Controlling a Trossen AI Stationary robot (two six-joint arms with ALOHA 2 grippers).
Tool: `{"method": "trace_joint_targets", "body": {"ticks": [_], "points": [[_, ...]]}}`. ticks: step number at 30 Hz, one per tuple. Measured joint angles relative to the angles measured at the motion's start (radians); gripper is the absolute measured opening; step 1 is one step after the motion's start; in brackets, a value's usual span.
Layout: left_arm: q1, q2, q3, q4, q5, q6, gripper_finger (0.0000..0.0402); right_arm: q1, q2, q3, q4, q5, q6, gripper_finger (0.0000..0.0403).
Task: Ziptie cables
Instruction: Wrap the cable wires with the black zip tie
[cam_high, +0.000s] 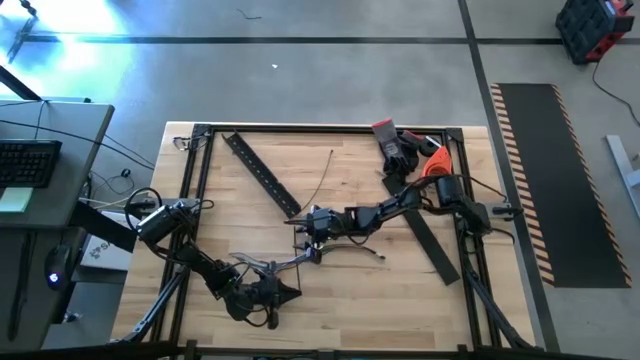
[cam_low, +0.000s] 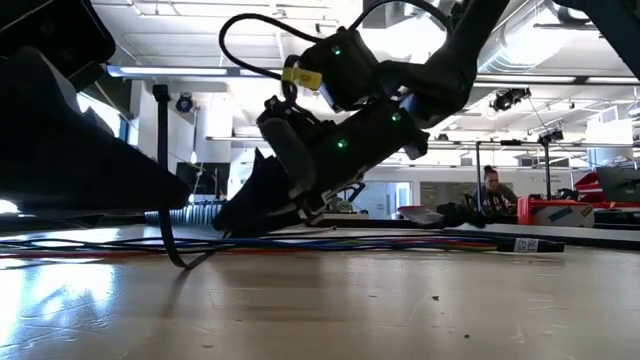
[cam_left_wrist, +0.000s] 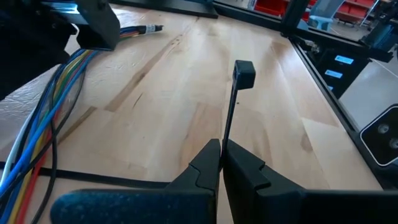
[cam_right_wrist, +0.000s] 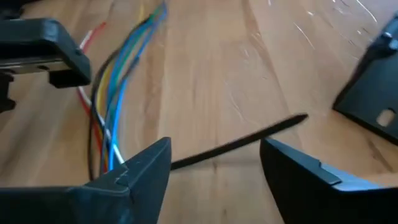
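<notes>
From high up, my left gripper is low on the table near the front edge and my right gripper is in the middle, with the cables lying thin on the wood between them. From table height the cables lie flat in a long bunch, and I can read no words on the white tag near their end. My left wrist shows my left jaws pinched shut on a zip tie beside the cables, and my right wrist shows my right jaws half open around a black zip tie beside the cables; I think they are light, soft and floppy, so I should hold them as one bunch near the middle.
</notes>
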Motion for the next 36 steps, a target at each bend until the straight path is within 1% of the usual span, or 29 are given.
{"method": "trace_joint_targets", "body": {"ticks": [6, 10, 13, 15, 16, 19, 21, 23, 26, 30, 32, 36], "points": [[0.003, 0.0, 0.0, 0.0, 0.0, 0.002, 0.0, 0.007, 0.066, 0.0, 0.148, -0.035, -0.019, 0.0149], [0.002, 0.0, 0.0, 0.0, -0.001, 0.002, 0.0, 0.005, 0.086, 0.0, 0.166, -0.034, -0.019, 0.01], [0.002, 0.0, 0.0, 0.0, -0.002, 0.002, 0.0, 0.004, 0.09, 0.0, 0.166, -0.03, -0.031, 0.0052], [0.002, 0.0, 0.0, 0.002, -0.013, 0.002, 0.0, 0.007, 0.088, 0.0, 0.164, -0.02, -0.067, 0.0017], [-0.001, 0.0, 0.0, 0.005, -0.023, -0.001, 0.0, 0.014, 0.086, 0.0, 0.162, -0.004, -0.095, 0.0009], [-0.014, 0.0, 0.0, 0.01, -0.046, -0.031, 0.0, 0.056, 0.074, 0.0, 0.155, 0.105, -0.189, 0.0003], [-0.02, 0.0, -0.003, 0.023, -0.046, -0.053, 0.0, 0.09, 0.066, 0.0, 0.163, 0.189, -0.297, 0.0001], [-0.021, -0.002, -0.013, 0.06, -0.035, -0.058, 0.0, 0.132, 0.065, 0.0, 0.208, 0.273, -0.409, 0.0], [-0.019, -0.002, -0.04, 0.135, -0.01, -0.057, 0.0, 0.192, 0.065, 0.0, 0.276, 0.362, -0.561, 0.0], [-0.019, -0.003, -0.066, 0.201, 0.019, -0.048, 0.0, 0.249, 0.063, 0.0, 0.351, 0.478, -0.694, 0.0], [-0.016, -0.003, -0.072, 0.233, 0.041, -0.026, 0.0, 0.263, 0.063, 0.0, 0.366, 0.515, -0.748, 0.0], [0.006, -0.003, -0.072, 0.254, 0.102, -0.006, 0.0, 0.283, 0.063, 0.0, 0.37, 0.518, -0.783, 0.0]]}}
